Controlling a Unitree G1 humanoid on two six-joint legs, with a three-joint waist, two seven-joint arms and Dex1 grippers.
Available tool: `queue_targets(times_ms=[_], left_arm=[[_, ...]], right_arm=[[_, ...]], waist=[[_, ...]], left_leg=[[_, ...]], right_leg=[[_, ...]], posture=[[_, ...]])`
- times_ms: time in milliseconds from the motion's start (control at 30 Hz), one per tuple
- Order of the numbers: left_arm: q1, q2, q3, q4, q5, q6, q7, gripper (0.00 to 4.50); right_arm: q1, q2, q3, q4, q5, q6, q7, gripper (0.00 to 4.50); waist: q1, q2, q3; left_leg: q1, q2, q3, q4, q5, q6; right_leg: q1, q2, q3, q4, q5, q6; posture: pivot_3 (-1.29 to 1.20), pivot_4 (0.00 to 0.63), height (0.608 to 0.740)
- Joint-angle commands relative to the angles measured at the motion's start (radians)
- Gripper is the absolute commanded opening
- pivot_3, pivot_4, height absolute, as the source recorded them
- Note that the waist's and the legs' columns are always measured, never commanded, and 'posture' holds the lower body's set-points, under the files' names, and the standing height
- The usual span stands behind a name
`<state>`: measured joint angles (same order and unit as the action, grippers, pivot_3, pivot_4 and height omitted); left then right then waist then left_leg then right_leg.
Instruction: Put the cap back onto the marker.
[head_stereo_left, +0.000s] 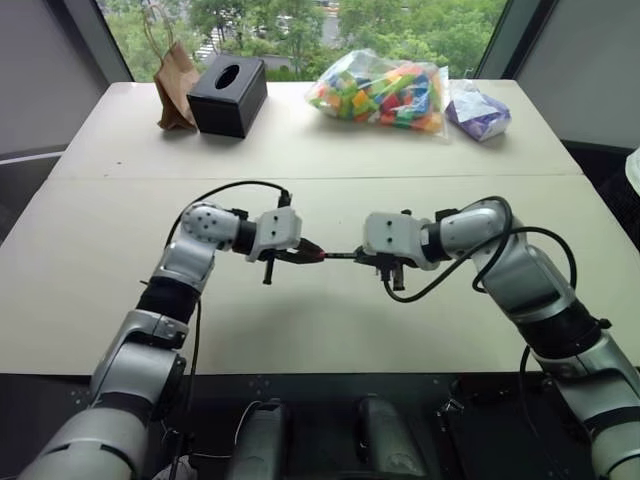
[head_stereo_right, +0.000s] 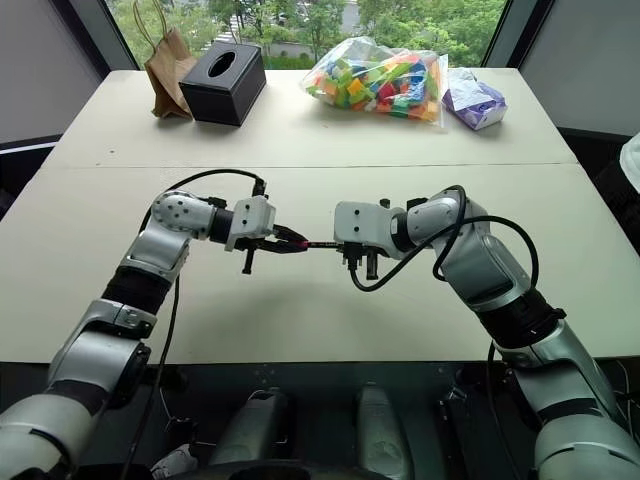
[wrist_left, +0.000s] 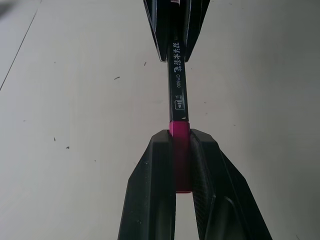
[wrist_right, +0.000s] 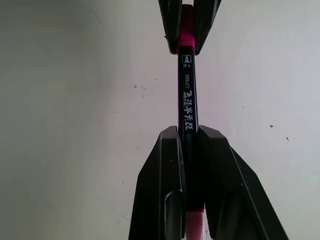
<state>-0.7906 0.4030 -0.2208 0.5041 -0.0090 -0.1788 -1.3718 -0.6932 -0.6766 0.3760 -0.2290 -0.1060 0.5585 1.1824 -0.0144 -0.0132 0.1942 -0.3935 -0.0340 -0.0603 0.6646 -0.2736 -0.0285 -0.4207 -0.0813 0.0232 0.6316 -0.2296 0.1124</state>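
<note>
A: The left end effector (wrist_left: 181, 165) is clamped on the small red-pink plastic cap (wrist_left: 179, 131), its two black fingers (wrist_left: 155, 190) pressed against the cap's sides.

B: And the right end effector (wrist_right: 189, 150) grips the slim black marker barrel (wrist_right: 188, 100) with white lettering, fingers closed tight around it.

A: The cap already sits on the end of the marker; the black barrel runs straight out of the pink cylinder with no gap between them.

B: The two end effectors face each other tip to tip, near one another, holding the marker (head_stereo_left: 340, 256) level in the air above the pale bench (head_stereo_left: 320, 310). A bit of pink also shows at the marker's other end, behind the right fingers.

A: Farther out, at the bench's far edge, stand a black tissue box (head_stereo_left: 228, 95) and a brown paper bag (head_stereo_left: 176, 85) just beside it.

B: To their right lie a clear bag of coloured blocks (head_stereo_left: 380, 92) and a smaller purple bag (head_stereo_left: 477, 110), touching each other.
</note>
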Motion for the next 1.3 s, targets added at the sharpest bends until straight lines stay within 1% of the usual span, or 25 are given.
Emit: queue_targets(times_ms=[33, 133, 267, 433, 767, 833, 867, 900, 967, 1000, 1067, 1300], left_arm=[[-0.069, -0.111, -0.051, -0.073, -0.036, -0.033, 0.020, 0.00], [-0.071, -0.115, -0.049, -0.075, -0.040, -0.033, 0.018, 0.00], [-0.063, -0.124, -0.029, -0.095, -0.072, 0.000, 0.017, 0.00], [-0.053, -0.123, -0.012, -0.111, -0.080, 0.047, 0.022, 0.00], [-0.014, -0.089, 0.009, -0.157, -0.078, 0.097, 0.028, 0.00], [-0.006, -0.082, 0.014, -0.166, -0.079, 0.113, 0.031, 0.99], [-0.003, -0.078, 0.015, -0.170, -0.081, 0.119, 0.032, 1.31], [0.000, -0.073, 0.016, -0.173, -0.082, 0.121, 0.034, 1.80], [0.007, -0.064, 0.016, -0.180, -0.076, 0.113, 0.044, 2.94], [0.010, -0.059, 0.015, -0.184, -0.077, 0.114, 0.048, 3.35], [0.024, -0.040, 0.016, -0.201, -0.083, 0.123, 0.053, 4.42], [0.087, 0.030, 0.049, -0.280, -0.116, 0.186, 0.100, 4.47]], right_arm=[[-0.033, 0.098, 0.057, -0.106, 0.071, -0.057, 0.020, 0.07], [-0.033, 0.099, 0.058, -0.103, 0.069, -0.059, 0.019, 0.07], [-0.023, 0.088, 0.043, -0.093, 0.065, -0.069, 0.016, 0.07], [-0.012, 0.075, 0.026, -0.082, 0.059, -0.074, 0.018, 0.07], [0.014, 0.038, -0.015, -0.062, 0.049, -0.094, 0.032, 0.07], [0.019, 0.029, -0.023, -0.057, 0.047, -0.100, 0.034, 0.00], [0.021, 0.024, -0.026, -0.053, 0.047, -0.103, 0.034, 0.00], [0.023, 0.019, -0.029, -0.048, 0.048, -0.107, 0.034, 0.00], [0.027, 0.010, -0.038, -0.038, 0.047, -0.115, 0.032, 0.00], [0.028, 0.004, -0.042, -0.033, 0.047, -0.118, 0.030, 0.00], [0.037, -0.025, -0.062, -0.012, 0.047, -0.131, 0.024, 0.00], [0.120, -0.156, -0.197, 0.045, 0.072, -0.133, -0.028, 0.00]], waist=[[0.000, 0.000, 0.000], [0.000, 0.000, 0.000], [0.000, 0.000, 0.000], [0.000, 0.000, 0.000], [0.000, 0.000, 0.000], [0.000, 0.000, 0.000], [0.000, 0.000, 0.000], [0.002, 0.000, 0.000], [0.001, 0.000, 0.000], [-0.001, 0.000, 0.000], [-0.001, 0.000, 0.000], [0.002, 0.000, 0.000]], left_leg=[[0.000, 0.000, 0.000, 0.000, 0.000, 0.000], [0.000, 0.000, 0.000, 0.000, 0.000, 0.000], [0.000, 0.000, 0.000, 0.000, 0.000, 0.000], [0.000, 0.000, 0.000, 0.000, 0.000, 0.000], [0.000, 0.000, 0.000, 0.000, 0.000, 0.000], [0.000, 0.000, 0.000, 0.000, 0.000, 0.000], [0.000, 0.000, 0.000, 0.000, 0.000, 0.000], [0.000, 0.000, 0.000, 0.000, 0.000, 0.000], [0.000, 0.000, 0.000, 0.000, 0.000, 0.000], [0.000, 0.000, 0.000, 0.000, 0.000, 0.000], [0.000, 0.000, 0.000, 0.000, 0.000, 0.000], [0.000, 0.000, 0.000, 0.000, 0.000, 0.000]], right_leg=[[0.000, 0.000, 0.000, 0.000, 0.000, 0.000], [0.000, 0.000, 0.000, 0.000, 0.000, 0.000], [0.000, 0.000, 0.000, 0.000, 0.000, 0.000], [0.000, 0.000, 0.000, 0.000, 0.000, 0.000], [0.000, 0.000, 0.000, 0.000, 0.000, 0.000], [0.000, 0.000, 0.000, 0.000, 0.000, 0.000], [0.000, 0.000, 0.000, 0.000, 0.000, 0.000], [0.000, 0.000, 0.000, 0.000, 0.000, 0.000], [0.000, 0.000, 0.000, 0.000, 0.000, 0.000], [0.000, 0.000, 0.000, 0.000, 0.000, 0.000], [0.000, 0.000, 0.000, 0.000, 0.000, 0.000], [0.000, 0.000, 0.000, 0.000, 0.000, 0.000]], posture=[[0.00, 0.150, 0.740], [0.00, 0.150, 0.740], [0.00, 0.150, 0.740], [0.00, 0.150, 0.740], [0.00, 0.150, 0.740], [0.00, 0.150, 0.740], [0.00, 0.150, 0.740], [0.00, 0.150, 0.740], [0.00, 0.150, 0.740], [0.00, 0.150, 0.740], [0.00, 0.150, 0.740], [0.00, 0.150, 0.740]])
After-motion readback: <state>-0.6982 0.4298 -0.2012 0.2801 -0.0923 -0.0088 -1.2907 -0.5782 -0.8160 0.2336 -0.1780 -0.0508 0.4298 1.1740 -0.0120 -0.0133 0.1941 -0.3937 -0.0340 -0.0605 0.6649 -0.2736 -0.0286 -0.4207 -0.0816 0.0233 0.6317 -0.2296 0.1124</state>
